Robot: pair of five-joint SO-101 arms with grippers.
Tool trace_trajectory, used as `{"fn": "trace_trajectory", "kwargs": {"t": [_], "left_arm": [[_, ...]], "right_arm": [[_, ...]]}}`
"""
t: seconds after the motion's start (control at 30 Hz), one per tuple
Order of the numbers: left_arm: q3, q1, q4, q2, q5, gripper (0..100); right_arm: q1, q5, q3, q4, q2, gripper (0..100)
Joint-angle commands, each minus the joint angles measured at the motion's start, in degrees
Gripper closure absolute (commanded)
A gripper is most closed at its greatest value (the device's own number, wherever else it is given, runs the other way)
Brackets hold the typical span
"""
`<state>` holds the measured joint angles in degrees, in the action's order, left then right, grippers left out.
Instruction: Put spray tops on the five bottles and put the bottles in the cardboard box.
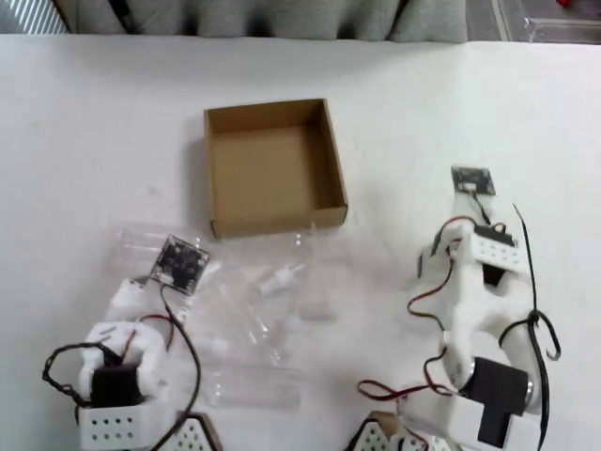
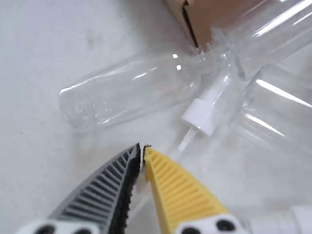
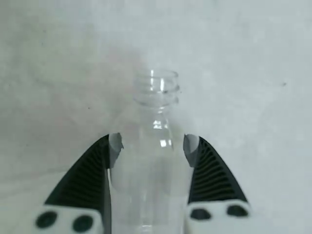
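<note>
So the right tool [image 3: 153, 142] is clamped on a clear uncapped bottle [image 3: 156, 90], off to the right of the cardboard box [image 1: 274, 223]. The left tool [image 2: 142, 147] is pinched closed, tips right by a spray top [image 2: 198, 116] among loose bottles [image 2: 131, 92] on the tabletop [image 1: 94, 122] near the box.

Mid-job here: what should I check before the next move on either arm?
1. Right claw on the bottle: fingers against both its sides, ok.
2. That bottle's neck: open, nothing on it, ready for capping, ok.
3. Left claw on the spray top: shut beside its tube; whether the tube is actually gripped, cannot tell.
4. Cardboard box: open side up, nothing blocking it, ok.
5. Bottles in the box: none, not ok.
</note>
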<state>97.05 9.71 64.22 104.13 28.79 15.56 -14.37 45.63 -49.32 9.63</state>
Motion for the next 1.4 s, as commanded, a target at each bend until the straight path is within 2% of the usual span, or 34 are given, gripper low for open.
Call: {"fn": "trace_trajectory", "kwargs": {"t": [0.0, 0.1, 0.23, 0.33, 0.43, 0.63, 0.73, 0.87, 0.97, 1.2, 1.27, 1.37], "left_arm": [[-0.1, 0.5, -2.0, 0.3, 0.1, 98], [-0.2, -0.4, -2.2, 0.3, 0.1, 97], [-0.9, -2.7, -2.1, 0.3, 0.1, 88], [-4.8, -3.0, -1.9, 0.1, 0.0, 83], [-11.5, -3.6, 2.0, 0.0, 0.0, 84], [-22.0, -12.3, 9.8, -0.2, -0.1, 84], [-25.2, -16.1, 9.9, -4.5, -2.3, 84], [-29.0, -22.0, 5.5, -17.5, -6.2, 84], [-30.8, -29.1, 1.2, -27.6, -8.3, 84], [-29.8, -50.9, -7.5, -40.5, 1.8, 84], [-27.3, -54.1, -12.8, -41.9, 2.2, 84], [-23.2, -54.3, -21.4, -44.0, 3.3, 84]], "right_arm": [[1.2, 0.2, -0.2, 1.3, 2.2, 98.2], [1.2, 0.2, -0.2, 1.7, 2.0, 98.2], [1.1, 0.2, -0.3, 1.7, 1.9, 98.2], [1.1, 0.2, -0.2, 1.7, 1.9, 98.2], [1.1, 0.2, -0.1, 1.7, 1.9, 98.2], [1.1, 0.2, 0.0, 1.7, 1.9, 98.2], [1.1, 0.2, 0.0, 1.7, 1.9, 98.2], [1.1, 0.2, 0.0, 1.8, 1.9, 98.2], [1.1, 0.2, 0.0, 1.8, 1.8, 98.2], [1.1, 0.2, -0.4, 2.4, 0.7, 98.2], [1.1, 0.2, -0.9, 2.2, -0.1, 98.2], [1.2, 0.2, -1.8, 1.4, -1.0, 98.2]]}}
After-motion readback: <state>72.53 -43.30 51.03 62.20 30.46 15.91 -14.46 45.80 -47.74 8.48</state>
